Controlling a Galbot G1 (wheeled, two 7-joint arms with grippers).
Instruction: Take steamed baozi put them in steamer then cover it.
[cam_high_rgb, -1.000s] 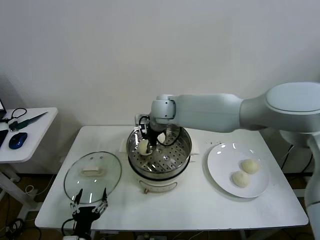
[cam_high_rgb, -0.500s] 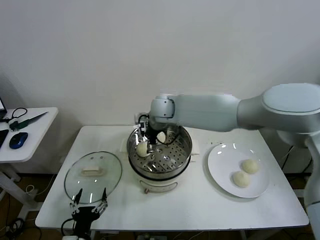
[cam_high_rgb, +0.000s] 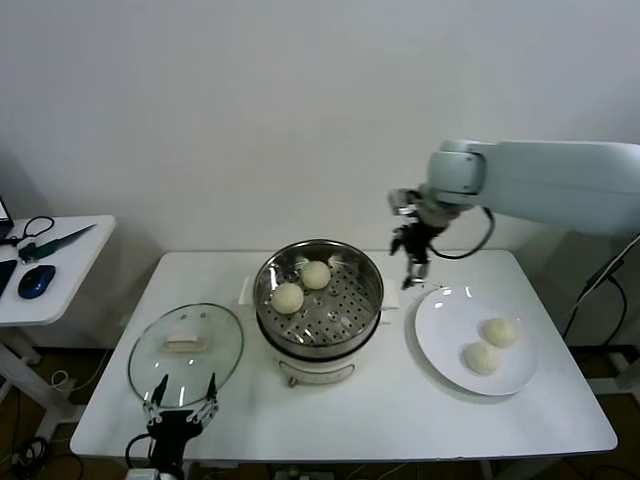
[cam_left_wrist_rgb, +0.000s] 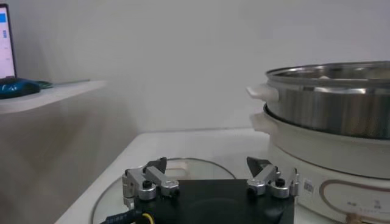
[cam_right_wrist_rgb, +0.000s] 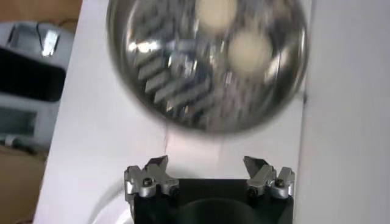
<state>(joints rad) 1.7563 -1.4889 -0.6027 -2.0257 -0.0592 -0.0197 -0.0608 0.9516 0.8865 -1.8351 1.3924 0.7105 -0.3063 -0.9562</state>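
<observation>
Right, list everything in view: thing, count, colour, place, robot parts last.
steamed baozi: four, cream-white, two in the steamer, two on the plate.
steamer: one, steel with cream base, table centre.
cover: one, clear glass, table left, beside the steamer.
plate: one, white, table right.
side table: one, white, far left, with a mouse and cables.
left gripper: open, at the table's front edge by the cover.
right gripper: open, empty, in the air between steamer and plate.

- Two steamed baozi (cam_high_rgb: 301, 286) sit in the steamer (cam_high_rgb: 319, 304); two more lie on the plate (cam_high_rgb: 440, 340).
- The right gripper (cam_high_rgb: 412, 262) hangs empty above the table.
- The cover (cam_high_rgb: 185, 352) lies flat, left.
</observation>
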